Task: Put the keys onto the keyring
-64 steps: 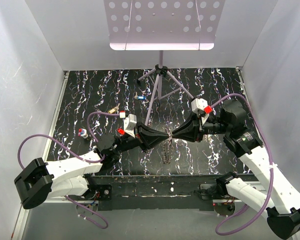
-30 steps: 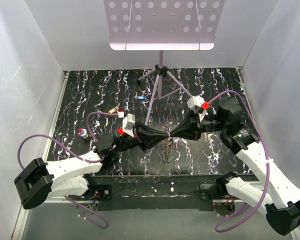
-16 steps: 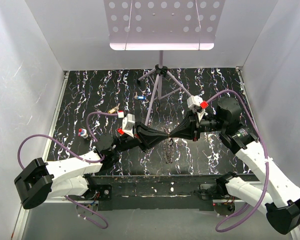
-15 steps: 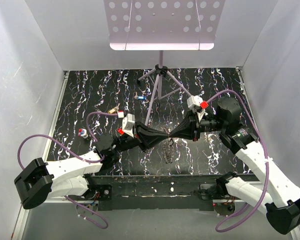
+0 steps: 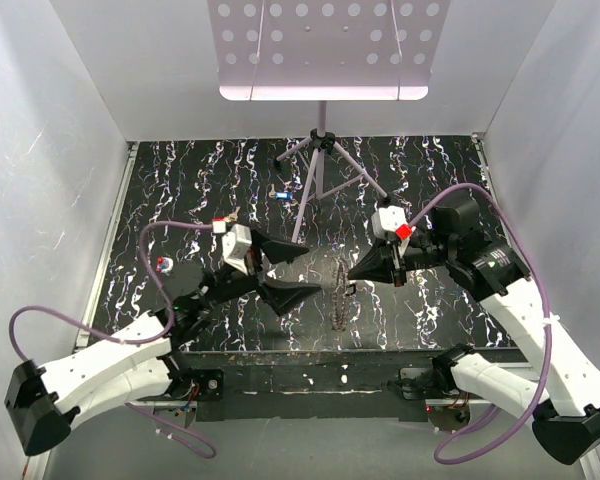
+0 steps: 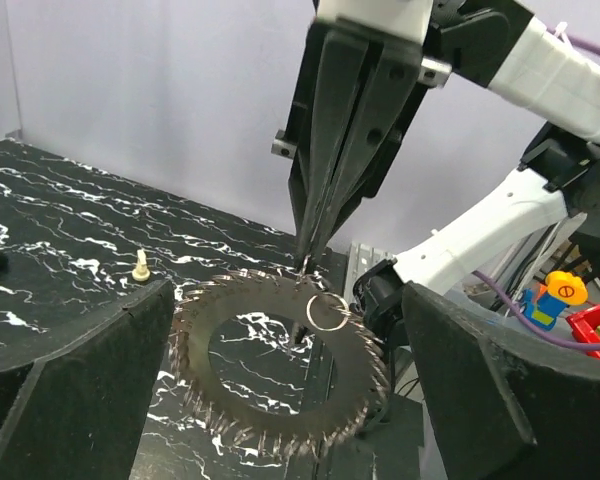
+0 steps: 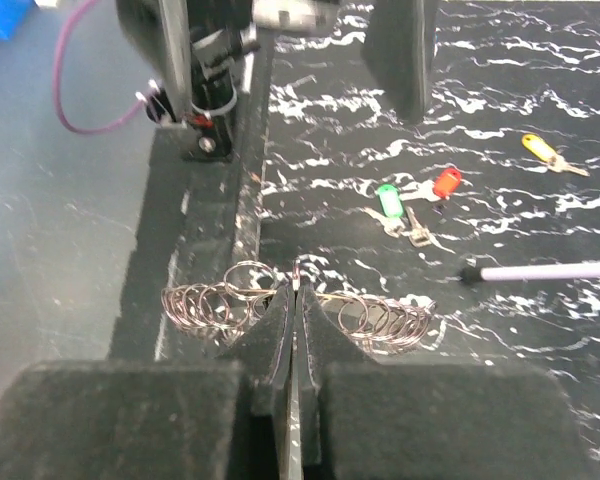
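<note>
Top: right gripper [image 5: 351, 277] is pressed together, pinching the top of the keyring [image 5: 337, 300]. The ring hangs edge-on over the black marbled table [image 5: 430, 180], long axis 12–6. Left gripper [image 5: 313, 268] is spread wide just at the ring's 9 o'clock, not touching. Loose keys [image 5: 165, 264] lie well apart at 9–10 o'clock, nearer the left arm.

Left wrist: keyring [image 6: 280, 425] sits face-on between the spread fingers [image 6: 70, 390]. Right gripper [image 6: 308, 262] bites its 12 o'clock rim.

Right wrist: right gripper [image 7: 296, 285] is closed on the keyring [image 7: 380, 310]. Green and red keys [image 7: 410, 195] sit at 1 o'clock. My guess is the left arm fetches; open table around them.
</note>
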Robot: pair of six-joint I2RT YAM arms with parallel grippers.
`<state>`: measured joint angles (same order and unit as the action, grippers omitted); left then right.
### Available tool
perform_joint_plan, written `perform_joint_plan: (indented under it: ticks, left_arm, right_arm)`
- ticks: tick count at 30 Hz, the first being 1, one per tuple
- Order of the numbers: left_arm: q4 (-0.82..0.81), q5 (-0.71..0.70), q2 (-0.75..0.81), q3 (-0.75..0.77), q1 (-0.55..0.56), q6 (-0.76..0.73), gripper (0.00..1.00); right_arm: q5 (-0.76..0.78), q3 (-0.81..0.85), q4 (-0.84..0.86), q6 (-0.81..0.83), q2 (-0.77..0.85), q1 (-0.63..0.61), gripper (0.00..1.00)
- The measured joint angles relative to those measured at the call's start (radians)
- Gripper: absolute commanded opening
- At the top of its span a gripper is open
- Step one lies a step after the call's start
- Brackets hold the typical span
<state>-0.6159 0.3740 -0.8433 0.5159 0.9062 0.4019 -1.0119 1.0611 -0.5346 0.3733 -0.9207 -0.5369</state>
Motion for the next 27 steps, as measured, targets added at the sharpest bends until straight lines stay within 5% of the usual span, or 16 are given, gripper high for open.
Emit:
perform_joint_plan:
  ticks: [4, 8, 11, 17, 27]
  left_arm:
    - [0.209, 0.016, 0.092, 0.087, -0.039, -0.066, 0.98]
    - [0.393, 0.107, 0.005, 0.243, -0.064, -0.186, 0.76]
    - [0.5, 0.19, -0.141, 0.366, -0.064, -0.283, 0.68]
    - [0.6, 0.278, -0.325, 0.443, -0.051, -0.433, 0.62]
    - [0.604, 0.29, -0.418, 0.499, 0.061, -0.517, 0.43]
  right_arm:
    - [0.068, 0.076, -0.216, 0.248, -0.015, 0.0, 0.01]
    - [0.139, 0.142, -0.397, 0.438, -0.063, 0.0, 0.01]
    - [0.192, 0.17, -0.486, 0.533, -0.095, -0.002, 0.01]
    - [0.254, 0.185, -0.567, 0.613, -0.112, -0.002, 0.01]
    - [0.276, 0.187, -0.578, 0.619, -0.113, -0.002, 0.01]
